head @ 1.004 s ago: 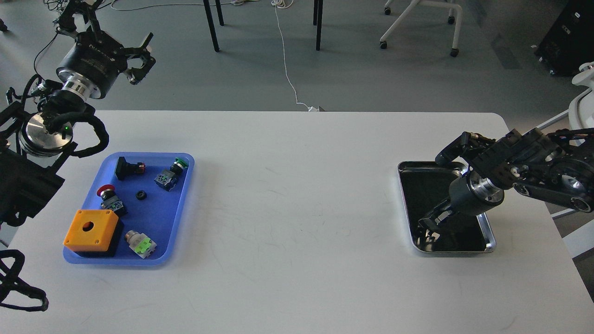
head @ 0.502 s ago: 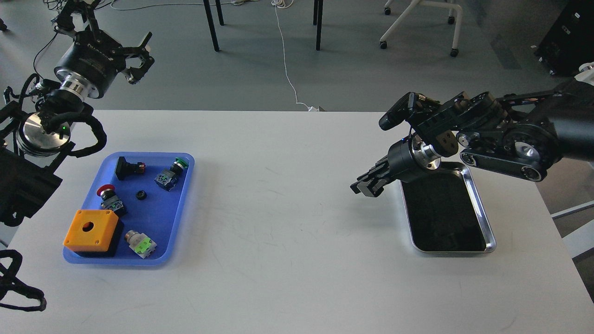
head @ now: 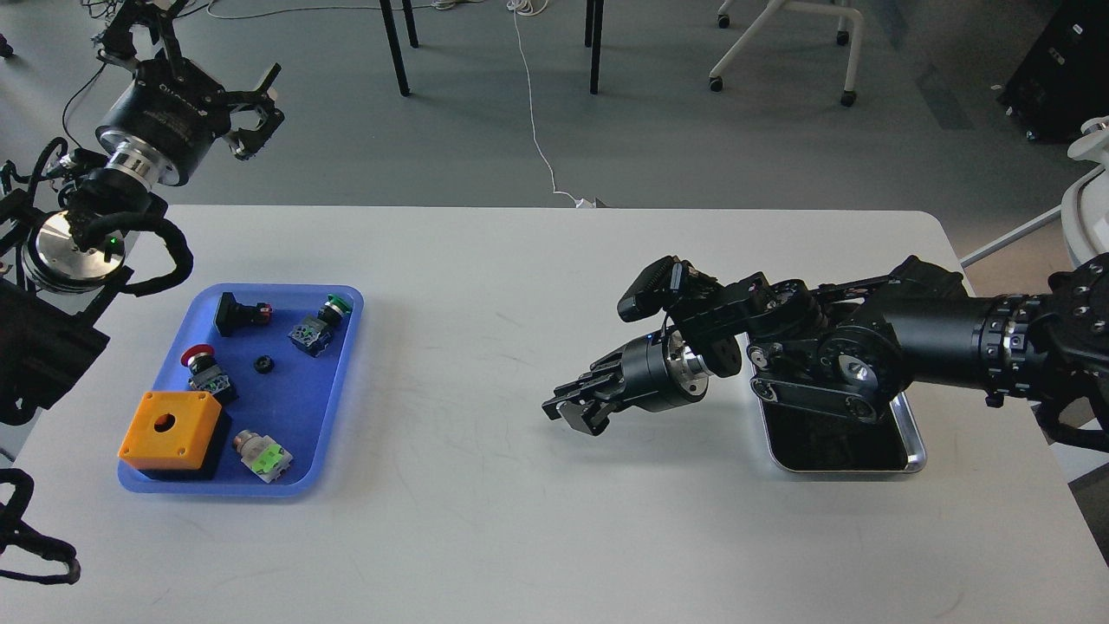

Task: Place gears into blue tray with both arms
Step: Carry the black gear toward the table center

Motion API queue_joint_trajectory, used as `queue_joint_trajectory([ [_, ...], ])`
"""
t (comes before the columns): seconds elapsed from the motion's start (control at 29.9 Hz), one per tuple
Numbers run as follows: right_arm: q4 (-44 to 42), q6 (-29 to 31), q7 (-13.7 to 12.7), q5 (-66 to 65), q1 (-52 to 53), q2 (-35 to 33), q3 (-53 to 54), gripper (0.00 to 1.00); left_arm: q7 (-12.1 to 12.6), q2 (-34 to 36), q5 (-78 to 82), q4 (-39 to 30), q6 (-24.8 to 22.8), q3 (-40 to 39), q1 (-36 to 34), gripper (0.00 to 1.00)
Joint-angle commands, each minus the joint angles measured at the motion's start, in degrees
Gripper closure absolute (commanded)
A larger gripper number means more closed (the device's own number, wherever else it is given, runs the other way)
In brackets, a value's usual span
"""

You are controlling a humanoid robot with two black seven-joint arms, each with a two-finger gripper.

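One gear (head: 263,365), a tiny black toothed ring, lies in the middle of the blue tray (head: 299,403) at the table's left. My right gripper (head: 576,409) hangs low over the bare tabletop, left of the silver tray and far right of the blue tray. Its fingers are drawn together, and whatever sits between them is hidden. My left gripper (head: 251,111) is raised beyond the table's far left corner, over the floor, with its fingers spread and nothing in them.
The blue tray also holds an orange box (head: 169,431), a red-capped push-button (head: 199,361), a green-capped one (head: 322,323), a black switch (head: 238,314) and a pale green part (head: 264,458). A shiny silver tray (head: 911,451) lies at the right, partly under my right arm.
My right arm has lifted out of the silver tray and swung left across the table with its fingers together. My left gripper stayed where it was.
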Motion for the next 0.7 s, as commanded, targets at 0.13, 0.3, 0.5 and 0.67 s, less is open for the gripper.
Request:
queue_joint_trajectory([
  [0.13,-1.9,-2.9,0.0,-0.1,-5.8,2.5,3.9,0.79,0.1,-0.2,0.0,0.0,0.3,0.1,0.2,0.02],
  [0.3,-2.6,-6.3,0.0,-0.2,-8.7,2.5,4.3,0.79,0.2,-0.4,0.1,0.0,0.5,0.1,0.0,0.02],
  [0.5,-3.0,-10.7,0.0,-0.2,-12.6,3.4,6.3,0.78,0.1,-0.9,0.1,0.0,0.5,0.0,0.1,0.02],
  [0.67,-3.6,-10.9,0.0,-0.2,-13.3,3.8,6.4,0.78,0.1,-0.9,0.1,0.0,0.1,0.0,0.2,0.02],
])
